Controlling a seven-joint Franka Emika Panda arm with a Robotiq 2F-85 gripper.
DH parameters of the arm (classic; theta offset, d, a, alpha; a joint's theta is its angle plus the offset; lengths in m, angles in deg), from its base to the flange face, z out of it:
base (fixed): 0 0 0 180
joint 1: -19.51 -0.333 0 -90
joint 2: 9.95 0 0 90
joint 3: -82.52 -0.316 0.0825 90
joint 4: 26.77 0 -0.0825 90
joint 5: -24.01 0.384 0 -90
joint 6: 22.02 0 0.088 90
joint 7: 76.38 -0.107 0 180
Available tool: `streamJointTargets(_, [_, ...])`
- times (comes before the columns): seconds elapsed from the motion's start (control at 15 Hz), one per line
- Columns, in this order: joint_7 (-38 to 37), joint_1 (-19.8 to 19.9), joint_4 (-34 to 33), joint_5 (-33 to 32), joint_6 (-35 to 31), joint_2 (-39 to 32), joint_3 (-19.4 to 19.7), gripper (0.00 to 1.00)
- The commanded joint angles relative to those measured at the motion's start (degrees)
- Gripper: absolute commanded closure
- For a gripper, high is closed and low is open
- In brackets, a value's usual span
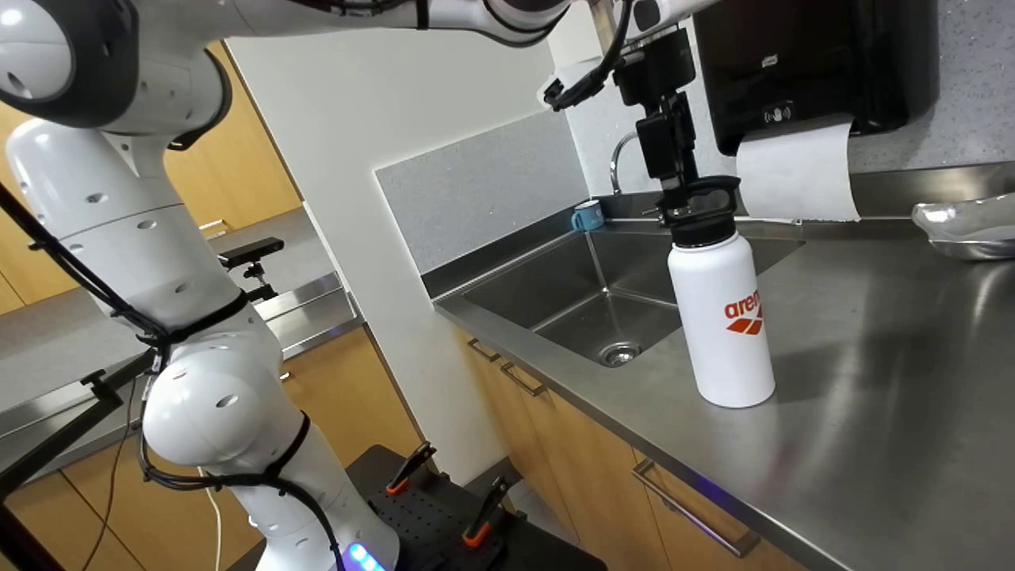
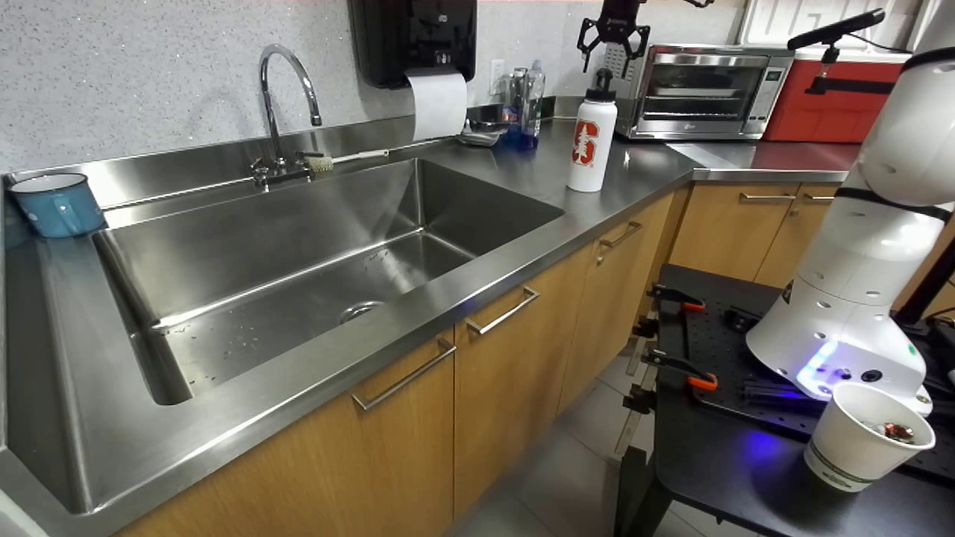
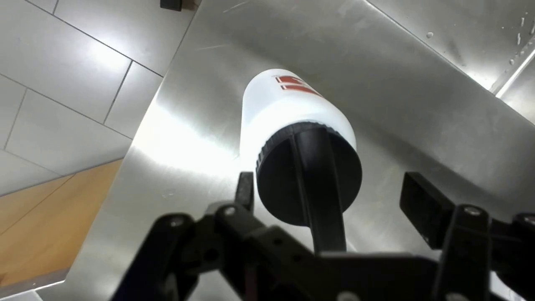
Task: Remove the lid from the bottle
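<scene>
While the gripper stands jaws apart, with the lid showing between near the wrist view's centre, the unbraced bottle may spin under twisting.

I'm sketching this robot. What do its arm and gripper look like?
The arm is glossy white and rounded, with black straps, black cables and a glowing blue strip low down. The gripper is black, with jointed, screw-studded fingers ending in blocky pads.

Bright glare on the counter
</scene>
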Motion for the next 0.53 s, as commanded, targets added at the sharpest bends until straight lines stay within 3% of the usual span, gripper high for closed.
streamJointTargets(0.0, [-1.38,-0.66,-1.46,-1.95,1.45,-0.57,0.17,0.41])
streamJointTargets(0.47, [-1.51,-0.84,-1.40,-3.48,1.37,-0.26,0.03,0.96])
